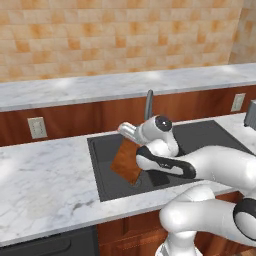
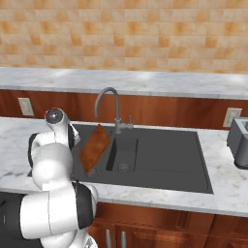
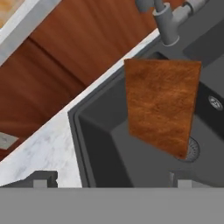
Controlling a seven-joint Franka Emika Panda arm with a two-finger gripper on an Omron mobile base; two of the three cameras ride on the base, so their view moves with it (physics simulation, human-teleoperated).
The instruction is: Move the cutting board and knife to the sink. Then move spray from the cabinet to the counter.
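Cutting board in sink, standing tilted on one corner in left basin, low corner near drain, upper edge leaning toward faucet. My claw spread wide, holding nothing, hovering over near-left rim of sink, clear of board. Faucet rises behind basin. White marble counter stretches left of sink.
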